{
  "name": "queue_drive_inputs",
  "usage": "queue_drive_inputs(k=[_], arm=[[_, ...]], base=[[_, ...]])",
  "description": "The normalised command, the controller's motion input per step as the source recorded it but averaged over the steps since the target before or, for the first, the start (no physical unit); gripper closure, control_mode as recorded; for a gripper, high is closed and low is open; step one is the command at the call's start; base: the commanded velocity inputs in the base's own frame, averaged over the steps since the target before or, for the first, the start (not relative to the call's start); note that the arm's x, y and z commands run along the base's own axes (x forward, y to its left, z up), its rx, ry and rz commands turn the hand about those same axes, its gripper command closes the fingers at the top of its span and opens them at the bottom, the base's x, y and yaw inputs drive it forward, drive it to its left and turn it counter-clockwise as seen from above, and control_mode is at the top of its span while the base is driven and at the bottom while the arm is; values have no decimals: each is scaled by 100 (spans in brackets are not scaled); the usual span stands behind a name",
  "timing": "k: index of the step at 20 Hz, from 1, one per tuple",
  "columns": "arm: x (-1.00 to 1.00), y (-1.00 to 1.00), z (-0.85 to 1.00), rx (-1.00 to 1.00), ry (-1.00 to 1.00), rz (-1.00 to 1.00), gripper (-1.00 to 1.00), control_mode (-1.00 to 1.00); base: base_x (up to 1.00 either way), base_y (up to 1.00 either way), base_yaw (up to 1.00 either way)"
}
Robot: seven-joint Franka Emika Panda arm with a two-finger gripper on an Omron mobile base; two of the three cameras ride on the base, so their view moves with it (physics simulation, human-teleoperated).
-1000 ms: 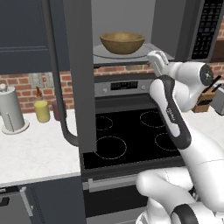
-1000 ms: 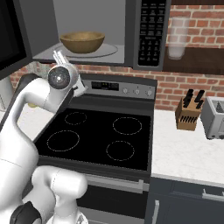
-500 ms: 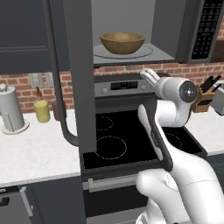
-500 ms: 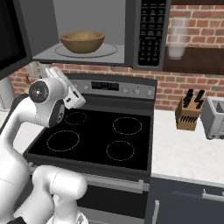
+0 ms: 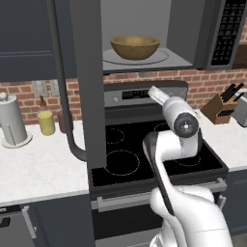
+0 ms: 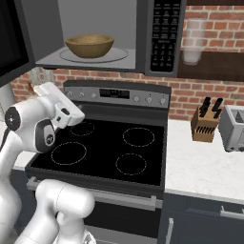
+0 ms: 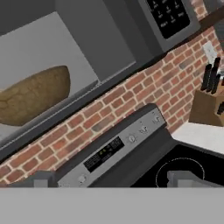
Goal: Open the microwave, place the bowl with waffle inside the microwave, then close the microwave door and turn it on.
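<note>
Apparently empty hand [image 7: 113,178], fingers apart

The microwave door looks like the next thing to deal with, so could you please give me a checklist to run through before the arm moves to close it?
1. Bowl sits inside the microwave on its round plate: ok.
2. Waffle in the bowl: cannot tell, the rim hides the contents.
3. Microwave door is swung fully open, ready to push: ok.
4. Nothing sticks out of the opening into the door's path: ok.
5. Pincer holds nothing: ok; it is open.
6. Arm is raised in front of the microwave, in the door's swing: not ok.
</note>
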Motion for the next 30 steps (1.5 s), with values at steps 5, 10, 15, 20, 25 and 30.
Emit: queue_drive_inputs(k=[5,10,15,20,25,30], arm=[[-21,45,7,-23,-8,-27,-100,-100],[-1,31,0,-22,-10,-21,-100,-100],[-2,22,0,-18,-17,-12,-100,-100],[-7,55,-9,-18,-18,-2,-100,-100],[-30,64,-8,-12,-16,0,-100,-100],[-27,69,-6,-6,-6,0,-100,-100]], base=[[0,0,0],[0,0,0],[0,0,0],[0,0,0],[0,0,0],[0,0,0]])
